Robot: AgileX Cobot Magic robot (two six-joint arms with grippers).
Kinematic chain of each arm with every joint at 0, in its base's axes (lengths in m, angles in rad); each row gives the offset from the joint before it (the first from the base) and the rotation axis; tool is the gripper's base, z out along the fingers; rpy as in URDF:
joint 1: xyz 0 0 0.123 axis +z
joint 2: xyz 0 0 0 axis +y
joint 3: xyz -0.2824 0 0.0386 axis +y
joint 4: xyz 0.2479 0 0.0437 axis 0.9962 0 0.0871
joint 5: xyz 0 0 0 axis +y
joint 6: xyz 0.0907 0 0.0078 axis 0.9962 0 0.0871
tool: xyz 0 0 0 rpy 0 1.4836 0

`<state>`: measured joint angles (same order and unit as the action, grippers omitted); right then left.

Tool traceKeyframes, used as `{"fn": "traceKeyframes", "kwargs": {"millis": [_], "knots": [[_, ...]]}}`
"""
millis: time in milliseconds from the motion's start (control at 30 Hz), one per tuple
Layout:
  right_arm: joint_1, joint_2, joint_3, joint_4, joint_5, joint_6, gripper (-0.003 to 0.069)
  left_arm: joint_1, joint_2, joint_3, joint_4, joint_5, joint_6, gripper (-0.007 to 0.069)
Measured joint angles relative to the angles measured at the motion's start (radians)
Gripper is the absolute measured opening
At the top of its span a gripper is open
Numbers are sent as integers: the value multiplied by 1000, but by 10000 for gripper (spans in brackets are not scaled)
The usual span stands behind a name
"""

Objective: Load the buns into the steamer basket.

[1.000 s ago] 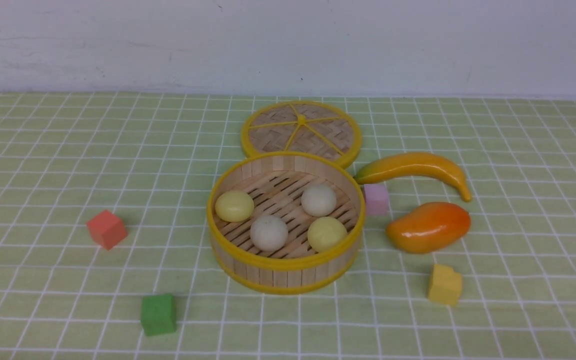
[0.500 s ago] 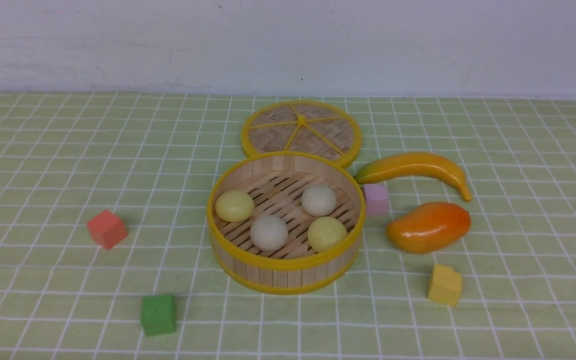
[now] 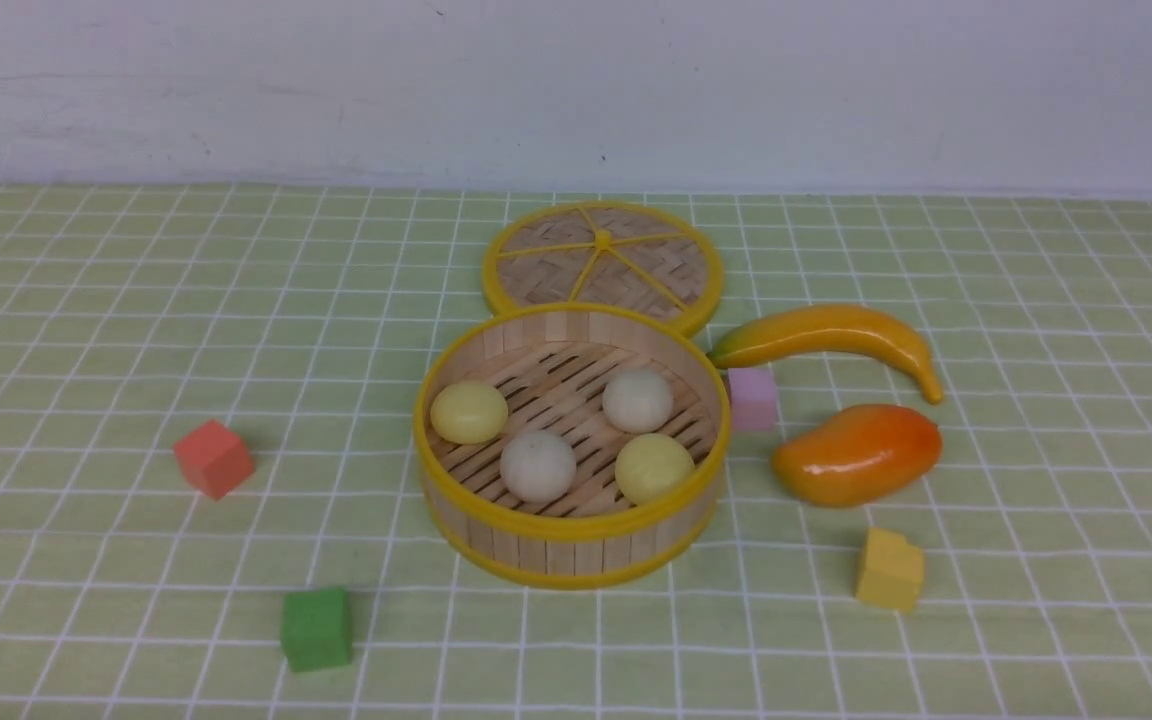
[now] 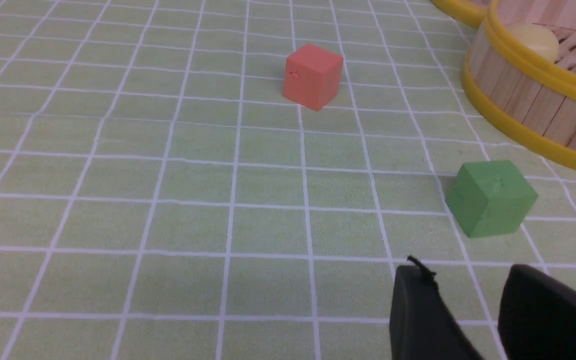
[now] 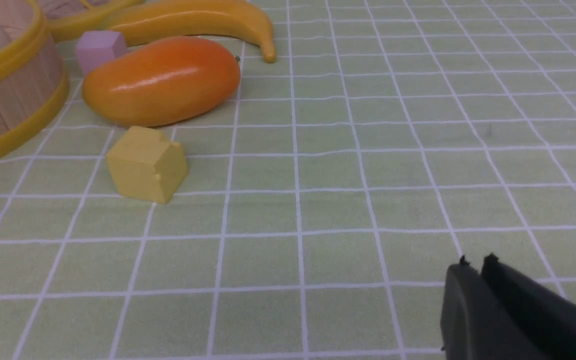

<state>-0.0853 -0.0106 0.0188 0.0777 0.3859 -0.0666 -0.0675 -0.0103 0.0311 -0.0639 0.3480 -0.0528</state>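
Note:
The steamer basket [image 3: 572, 540] stands at the middle of the cloth. Inside it lie two pale yellow buns [image 3: 469, 411] [image 3: 654, 468] and two off-white buns [image 3: 537, 465] [image 3: 637, 400]. Neither gripper shows in the front view. In the left wrist view my left gripper [image 4: 468, 272] is open and empty, low over the cloth near the green cube [image 4: 490, 198], with the basket's wall [image 4: 533, 107] farther off. In the right wrist view my right gripper [image 5: 477, 264] is shut and empty over bare cloth, well away from the basket [image 5: 3, 100].
The flat woven lid [image 3: 603, 262] lies behind the basket. A banana [image 3: 826, 335], a mango [image 3: 856, 453] and a pink cube [image 3: 753, 397] are to its right, with a yellow cube [image 3: 890, 569] nearer. A red cube [image 3: 213, 458] and the green cube [image 3: 316, 628] are on the left.

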Motion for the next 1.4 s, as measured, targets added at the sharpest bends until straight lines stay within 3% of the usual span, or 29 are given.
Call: {"fn": "traceKeyframes", "kwargs": {"millis": [1400], "knots": [[0, 0, 0, 4, 0, 0, 93, 0, 0, 0, 0, 2, 0, 238]]}}
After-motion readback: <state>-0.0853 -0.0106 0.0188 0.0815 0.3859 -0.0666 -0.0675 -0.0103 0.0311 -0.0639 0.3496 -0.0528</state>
